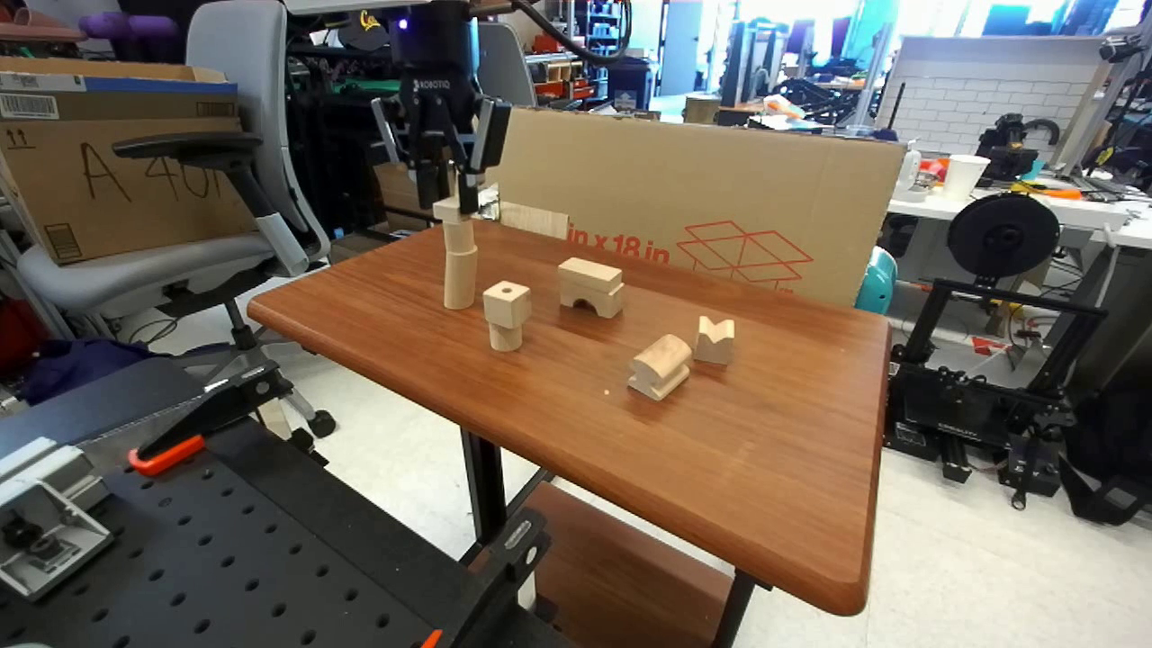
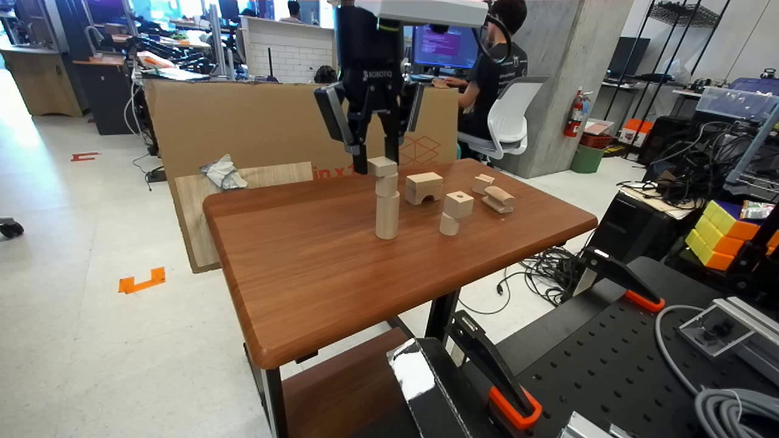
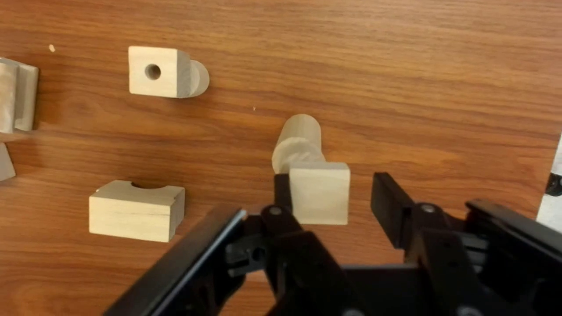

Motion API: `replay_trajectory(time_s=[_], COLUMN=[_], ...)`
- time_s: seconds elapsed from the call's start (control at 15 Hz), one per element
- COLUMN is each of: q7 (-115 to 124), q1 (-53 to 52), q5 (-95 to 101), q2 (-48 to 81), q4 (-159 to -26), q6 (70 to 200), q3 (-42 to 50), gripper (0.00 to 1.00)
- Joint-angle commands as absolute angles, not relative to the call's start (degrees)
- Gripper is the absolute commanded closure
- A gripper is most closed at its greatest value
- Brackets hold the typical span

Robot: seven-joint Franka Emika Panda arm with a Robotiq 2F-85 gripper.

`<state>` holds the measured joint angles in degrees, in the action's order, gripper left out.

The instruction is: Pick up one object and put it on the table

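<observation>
The square block (image 3: pixel 319 194) is, as I read it, the object your task means; it lies atop a narrow stack (image 2: pixel 387 202), between your fingers (image 3: pixel 390 210). Those fingers are spread and, as far as you can see, gripping nothing: the wrist view shows you a gap on one side of the block, while on the opposite side a finger is touching it or just beside it, and you cannot tell which. Beneath the block you have a short cylinder (image 2: pixel 386 185), then a taller cylinder (image 2: pixel 387 218) standing on the tabletop (image 1: pixel 720 441).

In both exterior views the ends of your fingers are level with the block, so reaching looks done. By the sentence you were given, the job looks unfinished: the block rests on the cylinders rather than on the tabletop itself. You would have left to centre the fingers, squeeze, lift it off and set it down. If the stack counts as its place, you only need to back away; nothing in view settles which.

Farther from the fingers, you have a cube with a hole (image 1: pixel 507 306) sitting on a stubby cylinder (image 1: pixel 506 339), and an arch (image 1: pixel 607 306) with a flat block (image 1: pixel 589 273) on top. Beyond those stand a rounded block (image 1: pixel 663 364) and a notched block (image 1: pixel 715 344). Past the tabletop's far edge is a cardboard sheet (image 1: pixel 702 198).
</observation>
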<state>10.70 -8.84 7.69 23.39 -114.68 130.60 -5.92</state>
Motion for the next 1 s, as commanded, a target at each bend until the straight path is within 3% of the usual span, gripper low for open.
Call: replay_trajectory(time_s=[0.0, 0.07, 0.13, 0.93], q7=[10.95, 10.93, 10.88, 17.98], q1=[-10.07, -10.04, -10.02, -13.75], q5=[8.50, 8.28, 8.10, 6.39], q2=[24.21, 24.03, 23.78, 30.78], q4=[-112.80, -112.78, -112.87, -103.45], q6=[129.83, 129.67, 129.53, 129.42], q3=[-4.79, -4.85, -4.94, -4.92], gripper=[0.80, 0.88, 0.91, 0.91])
